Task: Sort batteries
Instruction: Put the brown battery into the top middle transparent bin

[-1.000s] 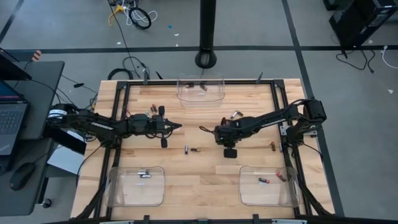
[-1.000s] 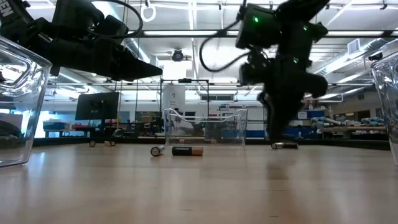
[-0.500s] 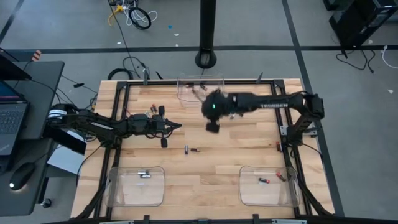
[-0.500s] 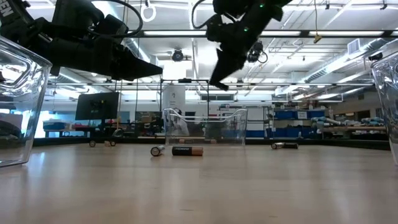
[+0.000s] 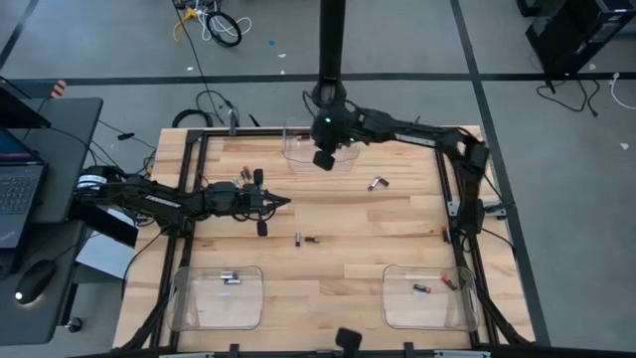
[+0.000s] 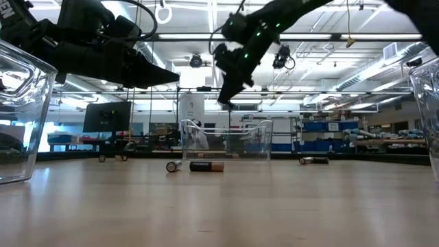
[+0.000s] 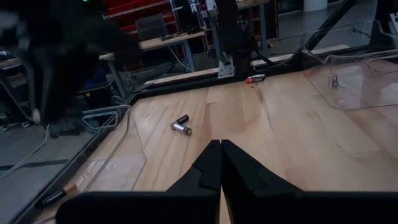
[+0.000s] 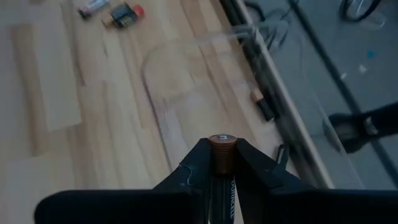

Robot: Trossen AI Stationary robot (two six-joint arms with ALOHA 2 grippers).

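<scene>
Up close, the right gripper (image 8: pixel 214 163) has its jaws clamped on a battery (image 8: pixel 221 149), "DURACELL" along its side, copper end pointing forward beyond the tips over the far clear bin (image 5: pixel 320 141). The left gripper (image 7: pixel 220 163) hangs above the bench (image 5: pixel 397 219), jaws together.

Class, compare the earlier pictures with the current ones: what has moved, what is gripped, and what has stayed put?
The right gripper swung from mid-table up to the far clear bin, where it now hangs, shut on a copper-topped battery. It held the same closure throughout. The left gripper stayed shut and hovering at the table's left middle. The loose batteries mid-table and both near bins did not move.
</scene>
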